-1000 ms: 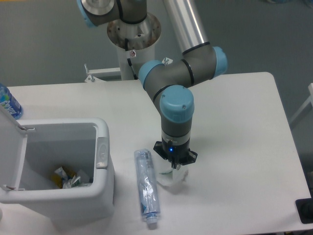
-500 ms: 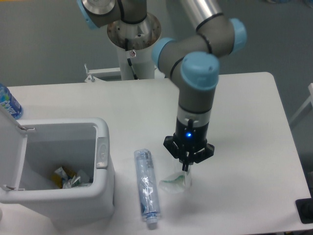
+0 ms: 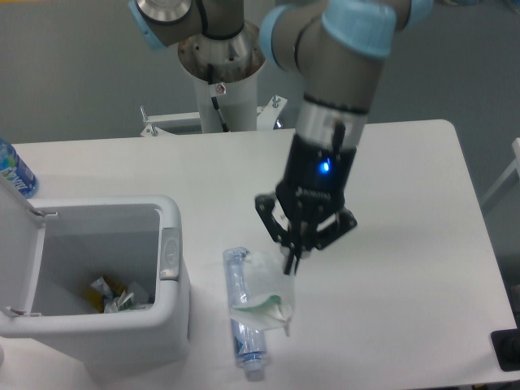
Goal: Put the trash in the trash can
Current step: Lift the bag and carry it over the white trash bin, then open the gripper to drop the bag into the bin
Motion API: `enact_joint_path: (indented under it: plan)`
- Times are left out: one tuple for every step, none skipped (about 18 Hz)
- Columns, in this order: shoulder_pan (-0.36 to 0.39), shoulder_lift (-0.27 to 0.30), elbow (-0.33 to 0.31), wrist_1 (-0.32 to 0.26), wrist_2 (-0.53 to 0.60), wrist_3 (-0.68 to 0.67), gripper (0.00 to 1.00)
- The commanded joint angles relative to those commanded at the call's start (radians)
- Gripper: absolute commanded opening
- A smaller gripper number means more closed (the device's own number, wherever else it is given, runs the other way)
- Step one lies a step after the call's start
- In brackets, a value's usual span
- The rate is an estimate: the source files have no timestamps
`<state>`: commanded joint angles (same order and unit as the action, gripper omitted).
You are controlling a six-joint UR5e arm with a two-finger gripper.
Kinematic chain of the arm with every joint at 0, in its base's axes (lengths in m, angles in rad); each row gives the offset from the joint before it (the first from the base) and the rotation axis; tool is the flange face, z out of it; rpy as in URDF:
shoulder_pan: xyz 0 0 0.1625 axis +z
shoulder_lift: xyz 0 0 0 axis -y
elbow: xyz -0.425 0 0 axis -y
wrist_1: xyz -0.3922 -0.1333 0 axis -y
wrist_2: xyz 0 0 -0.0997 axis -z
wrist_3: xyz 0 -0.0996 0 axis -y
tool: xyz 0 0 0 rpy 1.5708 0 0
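My fingers (image 3: 290, 262) are pinched tight on the top edge of the crumpled plastic wrapper (image 3: 262, 294), which hangs below my gripper (image 3: 291, 264) above the table (image 3: 406, 268); I see no gap between the tips, so they are closed on the film. Starting from the far left, an uncrushed blue-labelled bottle (image 3: 11, 172) stands at the table's edge, at about ten o'clock from me and well apart. Next comes the trash can (image 3: 97, 280), at my nine o'clock, its hinged lid (image 3: 18, 244) swung open to the left and its grey latch (image 3: 169, 253) on the wall that faces me. Some scraps (image 3: 118, 296) lie on its floor. Just beside the can, toward me, the flattened bottle (image 3: 244, 317) lies lengthwise on the table, its cap end pointing to six o'clock. The wrapper dangles in front of the bottle's middle, hiding part of it; whether the two touch I cannot tell. The wrapper sits at about seven o'clock from my fingertips, pale and translucent with a greenish fold along its lower edge. My wrist (image 3: 321, 175), with a small blue light lit on it, rises toward one o'clock, and the arm's base column (image 3: 219, 73) stands behind the table at eleven o'clock.
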<state>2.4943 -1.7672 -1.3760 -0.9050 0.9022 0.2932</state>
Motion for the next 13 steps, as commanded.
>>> enact_joint_path:
  plan:
    - [-0.011,0.018,0.0,-0.002,-0.02,-0.014,0.0]
    - [-0.023,0.049,-0.008,-0.003,-0.026,-0.023,0.0]
    - [-0.04,0.069,-0.02,-0.006,-0.026,-0.026,0.0]
    - [-0.064,0.08,-0.037,-0.006,-0.026,-0.026,0.0]
    - [-0.099,0.094,-0.049,-0.006,-0.026,-0.026,0.0]
    - [-0.127,0.106,-0.066,-0.006,-0.025,-0.026,0.0]
    - [-0.146,0.118,-0.087,-0.006,-0.022,-0.026,0.0]
    - [-0.159,0.126,-0.112,-0.005,-0.02,-0.025,0.0]
    - [-0.173,0.127,-0.129,-0.005,-0.02,-0.017,0.0]
    - [-0.193,0.124,-0.136,-0.003,-0.02,-0.022,0.0]
    - [-0.215,0.118,-0.141,-0.003,-0.019,-0.022,0.0]
    - [-0.222,0.115,-0.149,-0.002,-0.019,-0.014,0.2]
    - [-0.224,0.115,-0.156,0.008,-0.019,-0.008,0.57]
